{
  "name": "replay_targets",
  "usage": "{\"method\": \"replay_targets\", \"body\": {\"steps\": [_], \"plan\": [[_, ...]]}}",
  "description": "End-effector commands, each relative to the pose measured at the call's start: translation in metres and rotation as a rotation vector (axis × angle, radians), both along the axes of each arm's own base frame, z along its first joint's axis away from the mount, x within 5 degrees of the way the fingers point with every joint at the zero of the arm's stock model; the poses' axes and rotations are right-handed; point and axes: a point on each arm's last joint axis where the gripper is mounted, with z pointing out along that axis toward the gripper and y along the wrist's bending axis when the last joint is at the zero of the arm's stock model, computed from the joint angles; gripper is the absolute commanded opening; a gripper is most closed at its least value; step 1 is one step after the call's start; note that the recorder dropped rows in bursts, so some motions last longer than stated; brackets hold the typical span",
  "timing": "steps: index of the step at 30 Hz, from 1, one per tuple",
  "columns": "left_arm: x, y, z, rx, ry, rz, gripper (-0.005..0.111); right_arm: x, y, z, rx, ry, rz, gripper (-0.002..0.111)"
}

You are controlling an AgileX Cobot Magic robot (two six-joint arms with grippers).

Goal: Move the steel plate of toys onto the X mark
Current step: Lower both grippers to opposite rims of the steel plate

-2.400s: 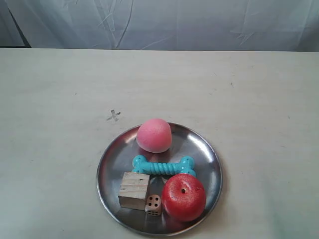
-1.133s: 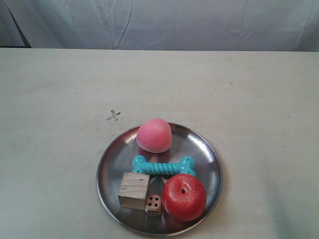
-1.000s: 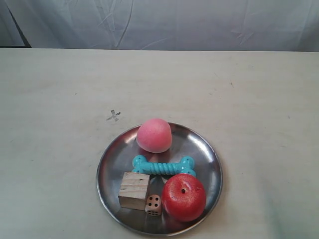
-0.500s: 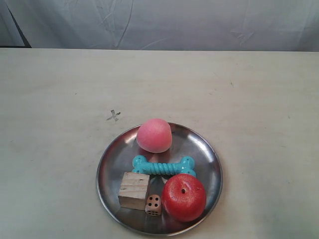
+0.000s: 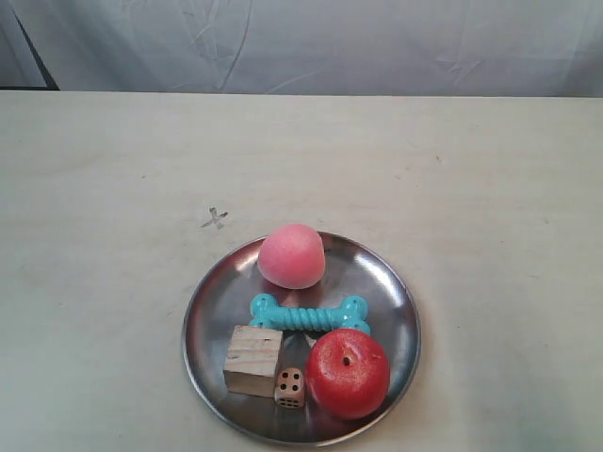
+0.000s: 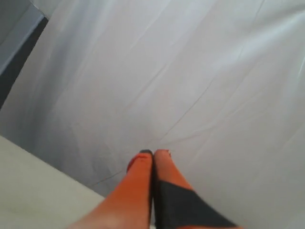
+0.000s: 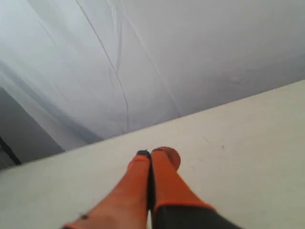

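Note:
The steel plate (image 5: 212,311) lies near the table's front edge in the exterior view. On it sit a pink peach-like ball (image 5: 292,255), a turquoise ridged bone (image 5: 309,315), a red apple (image 5: 348,373), a pale wooden cube (image 5: 253,360) and a small die (image 5: 290,387). The faint X mark (image 5: 215,219) is on the tabletop just beyond the plate's far-left rim. No arm shows in the exterior view. My left gripper (image 6: 153,153) is shut on nothing, pointing at the white curtain. My right gripper (image 7: 150,153) is also shut and empty, above bare tabletop.
A creased white curtain (image 5: 330,42) hangs behind the table's far edge. The cream tabletop (image 5: 471,188) stretches wide on both sides of the plate. A dark gap (image 7: 9,143) shows beside the curtain in the right wrist view.
A faint shadow at the exterior view's lower right still shows. The plate and toys have not moved.

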Motion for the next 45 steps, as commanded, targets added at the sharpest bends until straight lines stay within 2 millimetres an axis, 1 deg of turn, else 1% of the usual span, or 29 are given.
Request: {"method": "replay_targets", "body": {"steps": [1,2,3,4,5,6,8,9,12,14,16,19,20,21,22,23,24,26,28,31,35,37,40,45], "plan": [[0.045,-0.013,0.031,0.279,0.240,-0.074,0.000,0.060,0.000,0.027,-0.240,0.234,0.064,-0.001],[0.059,-0.016,0.035,0.358,0.332,-0.101,0.000,0.077,0.001,0.031,-0.264,0.303,0.088,-0.001],[0.073,-0.018,0.033,0.416,0.450,-0.133,0.000,0.093,0.002,0.033,-0.281,0.378,0.115,-0.001],[0.087,-0.020,0.034,0.477,0.557,-0.160,0.000,0.112,0.003,0.028,-0.292,0.480,0.147,-0.001],[0.101,-0.021,0.033,0.534,0.663,-0.193,0.000,0.124,0.004,0.029,-0.295,0.534,0.168,-0.001],[0.112,-0.023,0.031,0.582,0.743,-0.231,0.000,0.137,0.005,0.024,-0.296,0.621,0.198,-0.001],[0.137,-0.027,0.022,0.641,0.918,-0.325,0.000,0.157,0.007,0.009,-0.288,0.753,0.239,-0.001],[0.146,-0.030,0.018,0.637,0.973,-0.360,0.000,0.166,0.007,-0.002,-0.280,0.817,0.256,-0.001],[0.177,-0.040,-0.006,0.598,1.111,-0.479,0.000,0.180,0.008,-0.037,-0.262,0.976,0.291,0.000],[0.192,-0.047,-0.026,0.586,1.166,-0.566,0.001,0.181,0.011,-0.059,-0.219,1.074,0.318,0.006],[0.201,-0.054,-0.045,0.575,1.209,-0.664,0.007,0.178,0.015,-0.078,-0.164,1.129,0.353,0.020],[0.210,-0.064,-0.074,0.526,1.263,-0.807,0.021,0.170,0.022,-0.102,-0.059,1.130,0.375,0.045],[0.213,-0.066,-0.084,0.510,1.282,-0.848,0.027,0.167,0.024,-0.108,-0.009,1.119,0.362,0.051],[0.215,-0.068,-0.093,0.491,1.305,-0.879,0.032,0.164,0.025,-0.113,0.019,1.111,0.348,0.055],[0.219,-0.071,-0.112,0.468,1.347,-0.925,0.041,0.154,0.027,-0.123,0.088,1.128,0.321,0.056],[0.221,-0.072,-0.119,0.453,1.361,-0.945,0.044,0.150,0.028,-0.127,0.109,1.139,0.315,0.056],[0.222,-0.075,-0.131,0.427,1.384,-0.994,0.047,0.139,0.030,-0.135,0.155,1.170,0.312,0.056],[0.225,-0.080,-0.143,0.387,1.369,-1.050,0.048,0.127,0.033,-0.144,0.204,1.188,0.326,0.056],[0.228,-0.084,-0.151,0.353,1.340,-1.083,0.048,0.119,0.036,-0.149,0.263,1.174,0.337,0.056],[0.234,-0.085,-0.161,0.336,1.355,-1.074,0.048,0.111,0.037,-0.156,0.298,1.156,0.311,0.056],[0.236,-0.087,-0.163,0.327,1.343,-1.078,0.048,0.111,0.040,-0.156,0.345,1.112,0.310,0.056],[0.236,-0.087,-0.163,0.326,1.341,-1.075,0.048,0.112,0.045,-0.157,0.332,1.100,0.311,0.056],[0.234,-0.096,-0.164,0.355,1.336,-1.088,0.048,0.112,0.053,-0.158,0.286,1.089,0.300,0.056],[0.230,-0.110,-0.166,0.444,1.336,-1.090,0.048,0.111,0.063,-0.159,0.267,1.082,0.306,0.056]]}}
